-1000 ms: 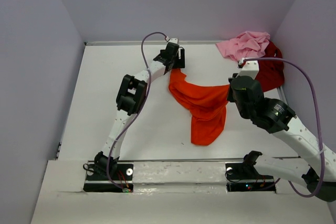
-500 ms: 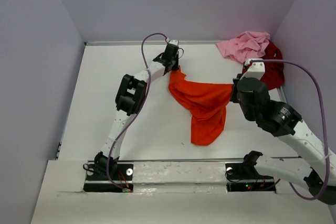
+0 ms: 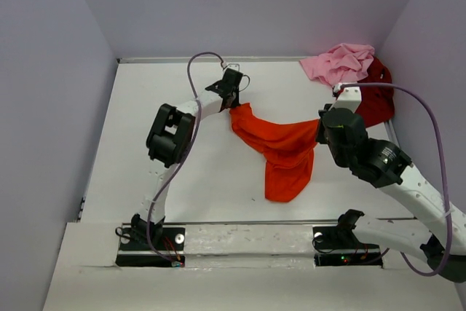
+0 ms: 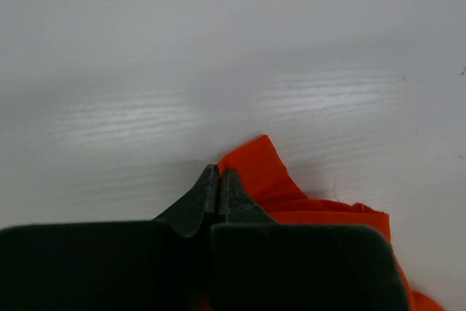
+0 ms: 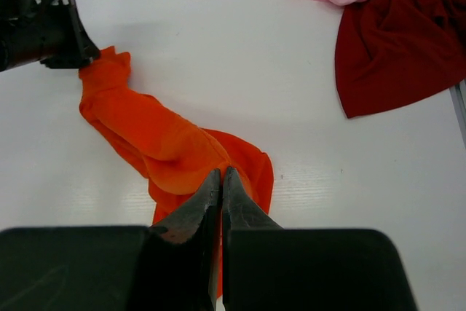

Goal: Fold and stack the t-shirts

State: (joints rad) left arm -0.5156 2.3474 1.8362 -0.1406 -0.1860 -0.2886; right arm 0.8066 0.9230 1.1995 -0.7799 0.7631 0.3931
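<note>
Left end effector (image 4: 219, 174) closed (shifted leftward) | orange t-shirt (image 3: 284, 143) corner pinched

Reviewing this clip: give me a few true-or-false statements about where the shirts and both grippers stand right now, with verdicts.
1. The left gripper is shut on a corner of the orange t-shirt. True.
2. The pink t-shirt lies neatly folded on top of the orange one. False: it sits crumpled at the far right corner of the table, against the dark red t-shirt.
3. The right gripper hangs open above the dark red t-shirt. False: it is shut on the orange t-shirt.
4. The orange t-shirt spans from one gripper to the other, its middle trailing toward the near edge. True.
</note>
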